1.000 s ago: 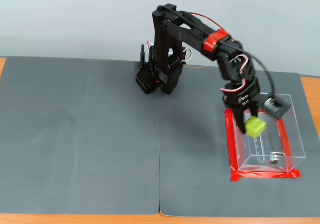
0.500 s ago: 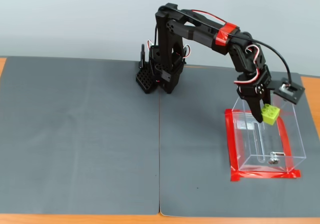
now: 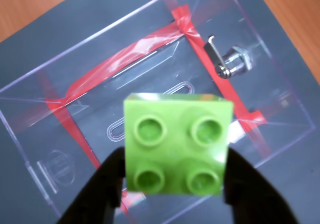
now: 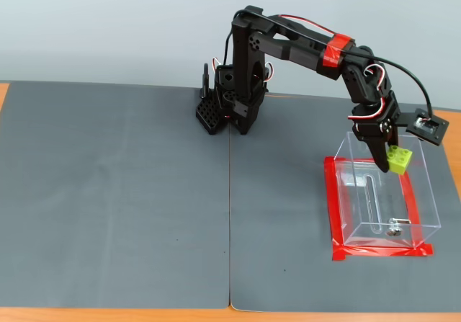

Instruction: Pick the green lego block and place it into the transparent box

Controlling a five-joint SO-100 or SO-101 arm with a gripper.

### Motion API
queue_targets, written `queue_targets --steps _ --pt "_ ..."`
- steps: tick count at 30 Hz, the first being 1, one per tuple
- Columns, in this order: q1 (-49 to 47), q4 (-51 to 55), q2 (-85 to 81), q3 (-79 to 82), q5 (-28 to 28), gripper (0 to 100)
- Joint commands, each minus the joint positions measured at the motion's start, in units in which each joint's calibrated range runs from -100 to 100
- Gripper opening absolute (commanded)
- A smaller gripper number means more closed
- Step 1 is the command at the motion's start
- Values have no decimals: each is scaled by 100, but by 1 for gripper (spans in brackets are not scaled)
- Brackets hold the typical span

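The small lime-green four-stud plastic lego block point(image 3: 177, 144) fills the wrist view's lower centre, clamped in the black claw point(image 3: 175, 176) above the clear rectangular plastic box point(image 4: 425, 192). Placing step: next, likely lower slightly and release.

The lime-green four-stud brick point(image 4: 398, 159) hangs tilted, studs up, above the far part of the open clear box point(image 4: 425, 192), which sits on the mat's right side, inside red tape.
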Motion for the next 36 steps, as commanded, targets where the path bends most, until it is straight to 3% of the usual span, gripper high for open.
queue_targets --steps 1,9,15,20,36 --pt "-28 40 -27 -282 -6 32" --pt "46 40 -104 -282 -1 32" --pt "180 161 -121 -409 41 12" --pt "546 179 -477 -472 20 4" --pt "2553 1090 -3147 360 56 4"
